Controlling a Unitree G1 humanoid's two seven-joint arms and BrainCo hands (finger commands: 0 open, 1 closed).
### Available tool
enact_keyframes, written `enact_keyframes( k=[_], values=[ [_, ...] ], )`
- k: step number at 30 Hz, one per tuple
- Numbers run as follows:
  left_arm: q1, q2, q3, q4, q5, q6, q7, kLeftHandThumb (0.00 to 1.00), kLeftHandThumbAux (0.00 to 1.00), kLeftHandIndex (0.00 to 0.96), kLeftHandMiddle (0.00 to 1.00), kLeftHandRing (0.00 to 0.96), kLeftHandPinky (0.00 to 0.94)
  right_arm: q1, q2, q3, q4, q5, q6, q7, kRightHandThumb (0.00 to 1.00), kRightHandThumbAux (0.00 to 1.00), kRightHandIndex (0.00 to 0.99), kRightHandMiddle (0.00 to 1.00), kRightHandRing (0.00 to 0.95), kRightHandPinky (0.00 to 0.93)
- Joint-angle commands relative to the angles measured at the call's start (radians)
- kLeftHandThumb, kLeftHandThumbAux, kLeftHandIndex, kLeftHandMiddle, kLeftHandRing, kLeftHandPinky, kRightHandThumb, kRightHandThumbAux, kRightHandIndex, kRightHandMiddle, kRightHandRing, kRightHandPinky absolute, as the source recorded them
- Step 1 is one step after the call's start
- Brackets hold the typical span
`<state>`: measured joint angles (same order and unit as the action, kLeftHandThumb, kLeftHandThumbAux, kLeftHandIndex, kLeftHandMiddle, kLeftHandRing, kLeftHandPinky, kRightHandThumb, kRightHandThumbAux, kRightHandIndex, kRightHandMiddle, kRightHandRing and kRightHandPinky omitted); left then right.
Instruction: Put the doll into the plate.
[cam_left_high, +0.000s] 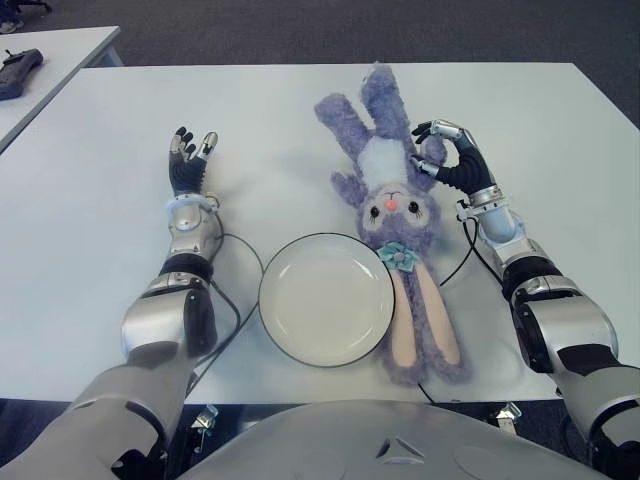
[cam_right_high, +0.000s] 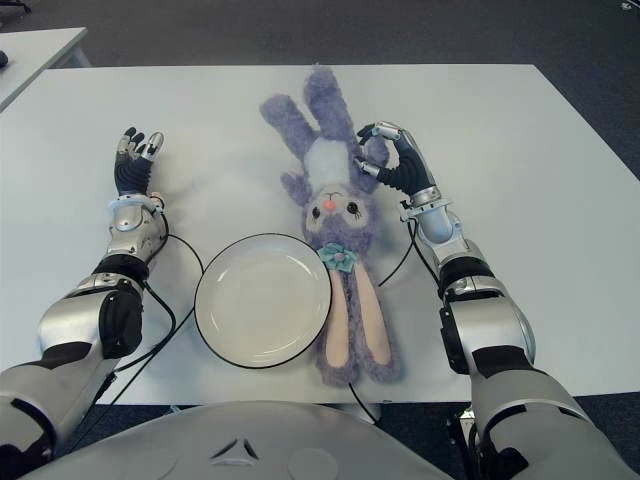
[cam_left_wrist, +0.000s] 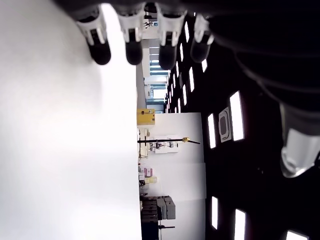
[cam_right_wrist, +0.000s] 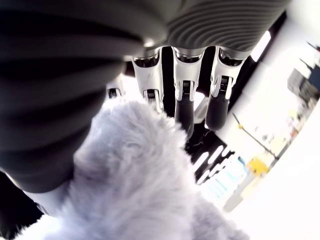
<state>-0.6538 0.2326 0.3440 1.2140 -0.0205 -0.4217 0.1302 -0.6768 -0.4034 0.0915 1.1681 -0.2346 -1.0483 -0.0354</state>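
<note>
A purple plush rabbit doll (cam_left_high: 395, 210) lies on the white table (cam_left_high: 100, 200), its long ears pointing toward me and its legs away. Its head touches the right rim of the white, dark-edged plate (cam_left_high: 325, 298), which holds nothing. My right hand (cam_left_high: 447, 152) is at the doll's right side, fingers curled around one furry paw. In the right wrist view the fur (cam_right_wrist: 135, 185) fills the space between thumb and fingers (cam_right_wrist: 184, 100). My left hand (cam_left_high: 190, 160) shows left of the plate, fingers (cam_left_wrist: 132, 45) straight and holding nothing.
Thin black cables (cam_left_high: 240, 300) run along the table beside both forearms, close to the plate and doll. A second table (cam_left_high: 50, 60) at the far left carries a dark object (cam_left_high: 18, 70). The table's front edge is just below the plate.
</note>
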Motion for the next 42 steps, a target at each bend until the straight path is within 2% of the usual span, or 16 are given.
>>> enact_keyframes(
  k=[1,4,17,42],
  values=[
    [0.199,-0.097,0.002,0.146,-0.001,0.143,0.012,0.000,0.528,0.035,0.099,0.075,0.031,0.020,0.024,-0.028,-0.017,0.062,0.050,0.082,0.693,0.720,0.429,0.666,0.720,0.740],
    [0.199,-0.097,0.001,0.146,-0.001,0.147,0.014,0.000,0.532,0.037,0.102,0.078,0.029,0.023,0.017,-0.027,-0.032,0.044,0.067,0.063,0.693,0.720,0.432,0.695,0.737,0.735],
    [0.201,-0.098,0.005,0.146,-0.005,0.138,0.008,0.000,0.522,0.043,0.103,0.079,0.023,0.040,-0.015,-0.024,-0.068,-0.006,0.114,0.003,0.694,0.718,0.432,0.709,0.738,0.719],
    [0.199,-0.098,0.002,0.146,0.000,0.146,0.009,0.000,0.528,0.041,0.098,0.074,0.019,0.047,-0.029,-0.029,-0.084,-0.019,0.135,-0.046,0.691,0.721,0.433,0.742,0.769,0.754]
  ],
)
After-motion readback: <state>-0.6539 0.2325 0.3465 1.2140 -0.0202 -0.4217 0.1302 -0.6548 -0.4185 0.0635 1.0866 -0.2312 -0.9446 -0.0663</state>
